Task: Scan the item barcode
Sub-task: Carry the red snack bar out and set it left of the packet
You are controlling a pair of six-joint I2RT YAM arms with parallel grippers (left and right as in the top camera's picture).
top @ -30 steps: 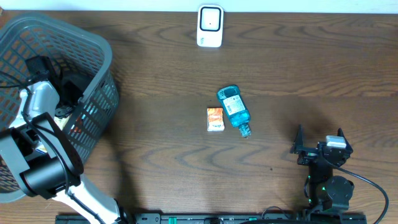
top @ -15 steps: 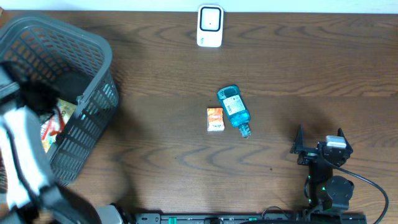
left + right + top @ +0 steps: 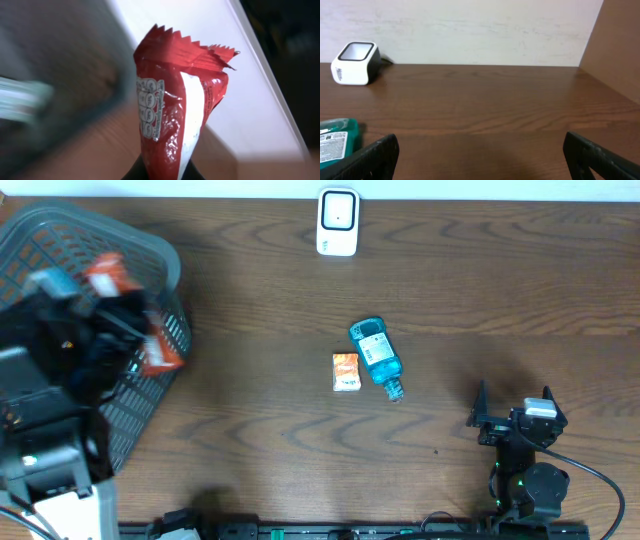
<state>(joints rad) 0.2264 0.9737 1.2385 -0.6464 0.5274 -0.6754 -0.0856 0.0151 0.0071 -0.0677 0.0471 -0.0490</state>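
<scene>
Now raised, left hand, red packet

A dark wooden worktop carries a grey basket, a white scanner, and a blue bottle lying just beside an orange packet.

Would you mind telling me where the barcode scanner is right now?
The white scanner stands at the table's far edge, centre-top of the overhead view, beyond the blue bottle and orange packet.

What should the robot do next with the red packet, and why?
Probably carry the red packet toward the white scanner: the left gripper holds it over the basket, far from the scanner.
</scene>
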